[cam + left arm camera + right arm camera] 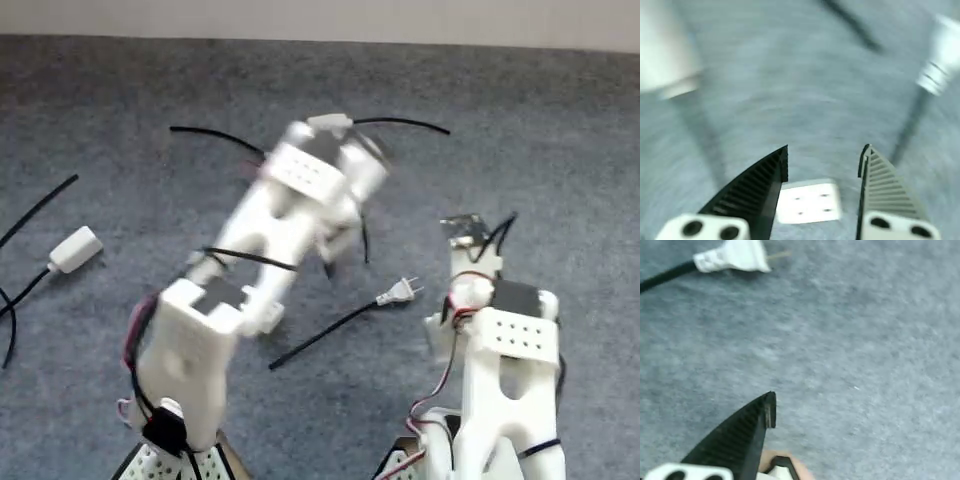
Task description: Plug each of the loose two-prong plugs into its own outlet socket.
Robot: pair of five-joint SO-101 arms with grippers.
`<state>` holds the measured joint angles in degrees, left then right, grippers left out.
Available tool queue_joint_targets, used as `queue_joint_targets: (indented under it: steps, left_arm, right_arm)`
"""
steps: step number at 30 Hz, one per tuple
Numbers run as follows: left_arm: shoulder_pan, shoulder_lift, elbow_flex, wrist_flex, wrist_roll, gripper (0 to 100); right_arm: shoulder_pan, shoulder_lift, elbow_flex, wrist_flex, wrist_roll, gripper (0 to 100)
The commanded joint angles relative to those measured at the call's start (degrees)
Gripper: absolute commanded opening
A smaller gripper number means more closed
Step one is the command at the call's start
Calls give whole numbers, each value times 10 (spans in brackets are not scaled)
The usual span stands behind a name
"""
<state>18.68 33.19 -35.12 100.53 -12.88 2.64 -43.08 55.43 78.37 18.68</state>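
Observation:
My left gripper (pixel 822 160) is open, and the white face of an outlet socket (pixel 807 201) with small slots lies between its fingers, not touching the pale finger (pixel 885 185). A white plug (pixel 940 60) on a dark cord lies farther off. In the high view the left arm stretches to the table's middle, its gripper (pixel 335 165) blurred. A loose two-prong plug (pixel 400 292) on a black cord lies between the arms and appears again as a white plug (pixel 735 255). My right gripper (pixel 465 235) hangs just right of it, one dark finger (pixel 747 435) showing with nothing against it.
Another white socket (pixel 75 248) on a black cord lies at the far left of the grey carpet. Black cords (pixel 400 122) curve across the back. A blurred white block (pixel 665 55) sits beyond the left gripper. The arm bases stand at the front edge.

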Motion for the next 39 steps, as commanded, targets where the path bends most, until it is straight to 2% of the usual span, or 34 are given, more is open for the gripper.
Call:
queue_joint_targets:
  steps: [1,3,5,10,12,14,18,23,25,33,39]
  left_arm:
    - [-130,-63,-79,4,69,245]
    - [-188,-68,-96,4,90,245]
    - [-233,-67,-97,5,89,245]
    - [-310,-67,-51,5,87,245]
    - [-322,-67,-41,5,40,245]
    - [-333,-67,-38,4,7,245]
    - [-351,-67,-37,4,4,245]
    - [-378,-66,-37,4,2,245]
    - [-381,-66,-37,3,2,245]
    - [-381,-66,-37,3,1,245]
    - [-383,-66,-37,3,-44,245]
  right_arm:
    - [-103,-7,-11,-18,-106,589]
    - [-138,-5,-18,-37,-138,589]
    - [-163,16,-36,-37,-138,589]
    - [-222,179,-140,30,-124,589]
    - [-225,248,-194,37,-150,589]
    - [-226,309,-242,33,-199,589]
    - [-226,382,-317,-7,-306,589]
    - [-245,415,-371,-3,-549,589]
    - [-254,422,-371,-2,-611,589]
    - [-303,507,-378,-10,-616,589]
    - [-300,520,-387,-81,-585,589]
